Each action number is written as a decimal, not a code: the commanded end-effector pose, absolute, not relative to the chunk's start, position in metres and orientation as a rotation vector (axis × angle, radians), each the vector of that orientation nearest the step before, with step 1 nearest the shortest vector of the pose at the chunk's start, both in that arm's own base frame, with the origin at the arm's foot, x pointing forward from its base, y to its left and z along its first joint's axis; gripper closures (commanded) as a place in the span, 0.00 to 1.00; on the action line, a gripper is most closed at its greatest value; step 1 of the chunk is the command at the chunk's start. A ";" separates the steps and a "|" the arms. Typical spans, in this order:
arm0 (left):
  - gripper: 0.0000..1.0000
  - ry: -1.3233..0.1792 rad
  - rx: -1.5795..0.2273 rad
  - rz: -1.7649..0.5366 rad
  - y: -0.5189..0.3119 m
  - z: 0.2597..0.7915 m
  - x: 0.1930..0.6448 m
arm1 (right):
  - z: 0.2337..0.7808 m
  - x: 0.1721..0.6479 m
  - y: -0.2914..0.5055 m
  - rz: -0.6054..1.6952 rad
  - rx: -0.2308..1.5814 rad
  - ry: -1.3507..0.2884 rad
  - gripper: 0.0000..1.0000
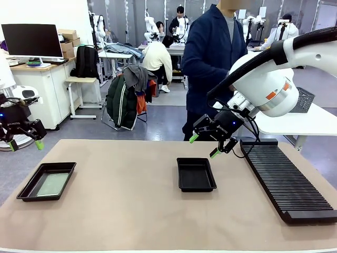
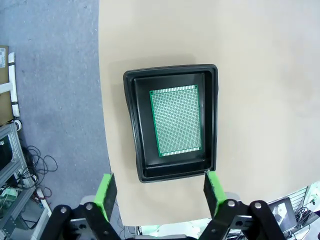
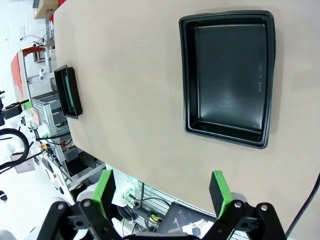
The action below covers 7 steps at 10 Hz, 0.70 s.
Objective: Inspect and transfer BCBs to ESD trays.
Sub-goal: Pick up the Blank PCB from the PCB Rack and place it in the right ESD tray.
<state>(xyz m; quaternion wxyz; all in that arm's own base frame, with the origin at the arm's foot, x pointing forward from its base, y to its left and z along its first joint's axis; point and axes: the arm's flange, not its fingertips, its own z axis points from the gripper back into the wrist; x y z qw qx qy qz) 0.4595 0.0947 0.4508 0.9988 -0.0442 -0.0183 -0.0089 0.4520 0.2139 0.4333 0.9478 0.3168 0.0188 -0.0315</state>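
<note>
A black ESD tray (image 1: 27, 185) lies at the table's left, with a pale green BCB (image 1: 52, 183) flat on its floor. From the left wrist the same tray (image 2: 131, 120) and its board (image 2: 176, 121) lie straight below. My left gripper (image 1: 25, 143) hovers open above the table's left edge, well above that tray, its jaws (image 2: 160, 192) empty. A second ESD tray (image 1: 196, 174) sits mid-table with a bare floor (image 3: 227, 75). My right gripper (image 1: 205, 146) hangs open above its far edge, nothing between its fingers (image 3: 162, 192).
A long black ribbed rack (image 1: 287, 179) runs along the table's right side. A person in a dark blue coat (image 1: 213, 58) stands at the far side, behind the right arm. The tan tabletop (image 1: 126, 211) is bare between the trays.
</note>
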 end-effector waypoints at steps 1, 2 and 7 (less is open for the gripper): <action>0.07 -0.044 -0.089 -0.015 0.095 0.450 0.459 | 0.434 0.455 0.215 -0.075 0.624 0.042 0.00; 0.07 -0.044 -0.089 -0.015 0.095 0.450 0.459 | 0.434 0.455 0.215 -0.075 0.624 0.042 0.00; 0.07 -0.044 -0.089 -0.015 0.095 0.450 0.459 | 0.434 0.455 0.215 -0.075 0.624 0.042 0.00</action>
